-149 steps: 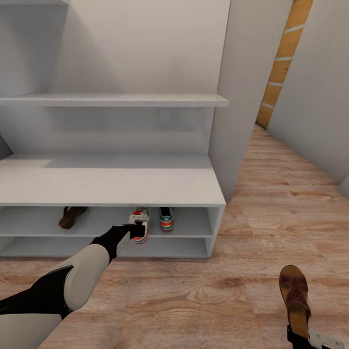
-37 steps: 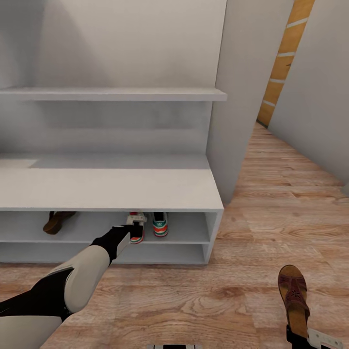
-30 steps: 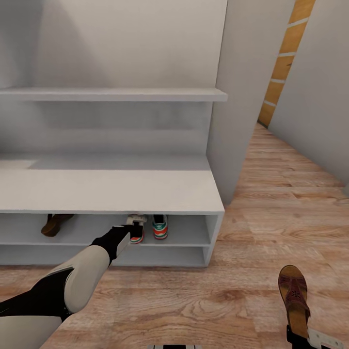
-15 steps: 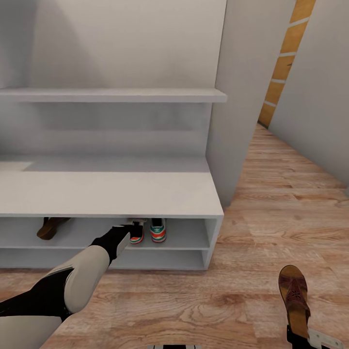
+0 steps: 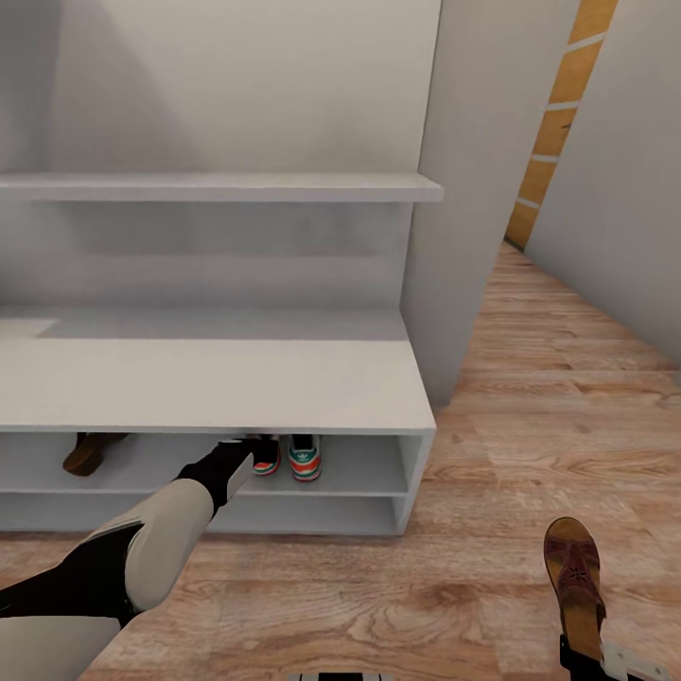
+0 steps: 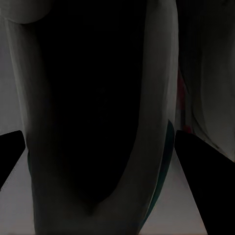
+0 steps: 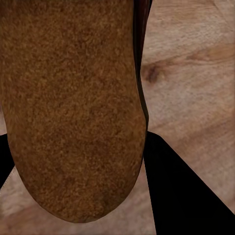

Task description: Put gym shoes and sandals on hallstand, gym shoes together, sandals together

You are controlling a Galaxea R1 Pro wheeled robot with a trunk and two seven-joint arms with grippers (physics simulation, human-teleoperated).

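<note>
The white hallstand (image 5: 218, 383) stands in front of me. On its upper open shelf level two gym shoes sit side by side. My left gripper (image 5: 253, 448) reaches in under the bench top, shut on the left gym shoe (image 5: 268, 462); the other gym shoe (image 5: 305, 459) is right beside it. In the left wrist view the held gym shoe (image 6: 98, 122) sits dark between the fingers (image 6: 10, 152). One brown sandal (image 5: 85, 453) lies further left on the same shelf level. My right gripper (image 5: 582, 654) holds the second sandal (image 5: 574, 577) above the corridor floor (image 5: 530, 397); its tan sole (image 7: 68, 107) shows in the right wrist view.
A floating shelf (image 5: 218, 186) juts out above the bench top. A white wall panel (image 5: 463, 189) bounds the hallstand on the right. Beyond it the corridor runs on past a grey wall (image 5: 624, 189) toward an orange panel (image 5: 558, 113).
The head view has shifted, so the bench top covers more of the shelf. My left gripper with the gym shoe sits deeper under the top, beside the other shoe. The right arm holds still.
</note>
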